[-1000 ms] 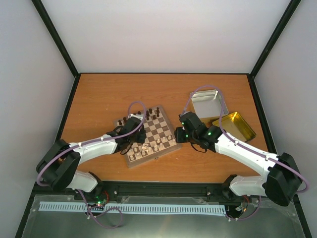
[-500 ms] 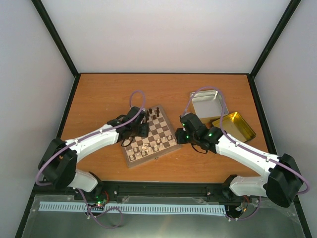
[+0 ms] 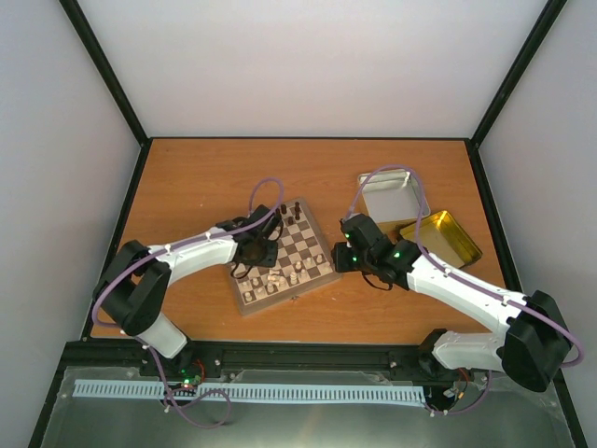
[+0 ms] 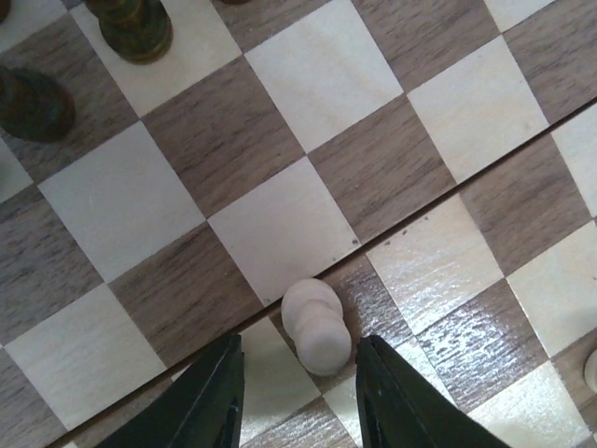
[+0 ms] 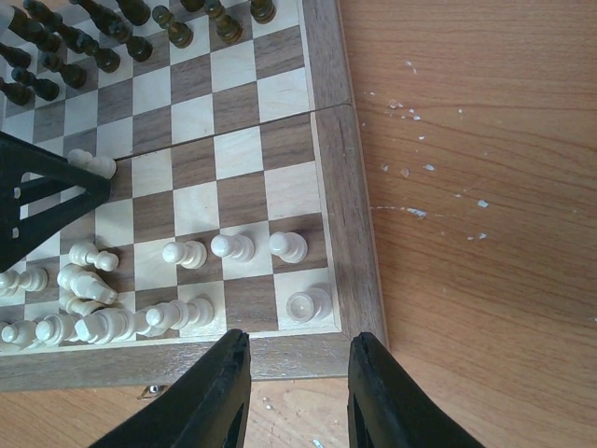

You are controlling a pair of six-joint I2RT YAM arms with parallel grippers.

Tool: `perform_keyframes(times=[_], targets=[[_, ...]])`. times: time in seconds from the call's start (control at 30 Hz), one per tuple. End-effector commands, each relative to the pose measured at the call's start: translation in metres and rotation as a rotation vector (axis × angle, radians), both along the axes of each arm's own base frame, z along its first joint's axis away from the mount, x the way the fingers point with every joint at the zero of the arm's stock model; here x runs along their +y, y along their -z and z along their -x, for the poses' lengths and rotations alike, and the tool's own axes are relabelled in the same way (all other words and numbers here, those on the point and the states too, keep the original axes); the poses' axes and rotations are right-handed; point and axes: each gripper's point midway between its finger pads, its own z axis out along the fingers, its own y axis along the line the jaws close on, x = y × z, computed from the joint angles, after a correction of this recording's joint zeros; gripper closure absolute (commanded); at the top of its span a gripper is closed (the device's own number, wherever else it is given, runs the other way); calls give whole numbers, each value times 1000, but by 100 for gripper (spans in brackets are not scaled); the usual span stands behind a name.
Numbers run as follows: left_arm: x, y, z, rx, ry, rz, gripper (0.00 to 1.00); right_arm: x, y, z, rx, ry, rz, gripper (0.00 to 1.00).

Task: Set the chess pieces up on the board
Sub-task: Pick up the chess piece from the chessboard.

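Left gripper (image 4: 298,355) around cream pawn (image 4: 317,327), wrist-view only.

**Wood Nearly Everywhere, Metal at Right**

The board (image 4: 317,70) is grained wood, and its lower squares are glossy with glare. The pale chess pieces (image 4: 317,327) look like smooth, bare wood; the dark chessmen (image 4: 135,28) look varnished. The desk (image 5: 466,233) is matt orange wood-grain. The silver tin (image 3: 392,194) and gold tin (image 3: 446,238) are shiny metal.

Soft, even light fills the overhead view, leaving only faint shadows on the orange-brown wooden table (image 3: 187,177). In the left wrist view, glare streaks the near right squares of the small checked wooden chessboard (image 4: 224,140).
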Motion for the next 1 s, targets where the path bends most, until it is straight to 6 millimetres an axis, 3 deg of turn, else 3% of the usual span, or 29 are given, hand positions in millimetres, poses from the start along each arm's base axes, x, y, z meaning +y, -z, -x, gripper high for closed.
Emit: perform_keyframes(times=[0.0, 0.2, 0.5, 0.77, 0.97], targets=[[-3, -7, -16, -25, -18, 4, 66, -3, -6, -6, -38, 8, -12, 69], [-7, -8, -22, -29, 1, 6, 68, -5, -5, -6, -37, 14, -5, 69], [-4, -13, -23, -41, 8, -9, 93, -5, -3, -5, -35, 13, -4, 70], [8, -11, 13, 30, 58, -28, 96, -3, -3, -7, -39, 2, -2, 69], [3, -17, 32, 60, 111, 19, 94, 3, 0, -9, -27, -9, -8, 70]])
